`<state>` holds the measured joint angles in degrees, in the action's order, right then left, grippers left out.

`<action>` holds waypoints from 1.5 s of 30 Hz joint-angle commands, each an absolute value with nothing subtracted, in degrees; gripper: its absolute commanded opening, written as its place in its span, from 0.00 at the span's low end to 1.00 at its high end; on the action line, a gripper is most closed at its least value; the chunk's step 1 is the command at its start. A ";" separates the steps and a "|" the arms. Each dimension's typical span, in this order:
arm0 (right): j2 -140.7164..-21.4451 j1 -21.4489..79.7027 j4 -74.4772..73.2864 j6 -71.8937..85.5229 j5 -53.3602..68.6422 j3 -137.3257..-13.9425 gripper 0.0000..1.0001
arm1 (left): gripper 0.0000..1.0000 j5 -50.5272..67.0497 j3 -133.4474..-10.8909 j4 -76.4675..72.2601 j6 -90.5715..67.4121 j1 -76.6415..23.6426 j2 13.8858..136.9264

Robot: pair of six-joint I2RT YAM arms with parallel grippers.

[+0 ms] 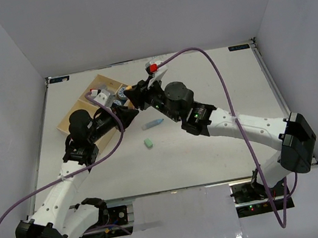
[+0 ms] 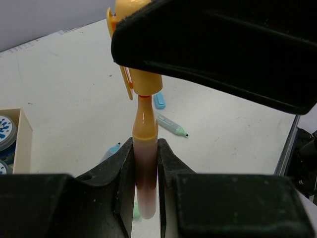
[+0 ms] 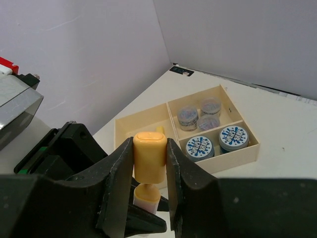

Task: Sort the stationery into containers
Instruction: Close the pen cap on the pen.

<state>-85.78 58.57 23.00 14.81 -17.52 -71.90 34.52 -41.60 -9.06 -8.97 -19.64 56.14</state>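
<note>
An orange highlighter (image 2: pixel 145 124) stands between both grippers, just right of the pale-wood tray (image 1: pixel 100 81). My left gripper (image 2: pixel 145 148) is shut on its pale barrel. My right gripper (image 3: pixel 149 148) is shut on its orange cap (image 3: pixel 149 156), which sits slightly off the barrel (image 3: pixel 146 198) with a narrow neck showing. In the tray (image 3: pixel 143 121), three clear tubs (image 3: pixel 200 114) fill one small section and two blue-and-white-lidded tubs (image 3: pixel 200 147) fill the other.
On the table lie a blue stick (image 1: pixel 152 123) and a green stubby piece (image 1: pixel 148 142). The left wrist view shows a green marker (image 2: pixel 172 125), a blue cap (image 2: pixel 159 100) and a blue marker (image 2: pixel 110 151). White walls enclose the table.
</note>
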 commanded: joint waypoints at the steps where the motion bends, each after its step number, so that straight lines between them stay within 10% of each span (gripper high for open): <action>1: -86.13 59.32 27.68 15.38 -17.58 -74.79 0.08 | 0.00 33.58 -41.40 -9.49 -8.17 -19.95 54.67; 45: -86.49 61.79 31.20 19.07 -20.82 -64.86 0.08 | 0.00 33.31 -38.94 -21.69 -15.55 -19.86 54.41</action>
<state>-87.05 60.69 31.31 17.82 -19.99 -66.15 32.58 -38.72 -14.00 -14.22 -19.68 55.37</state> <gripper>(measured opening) 0.350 0.287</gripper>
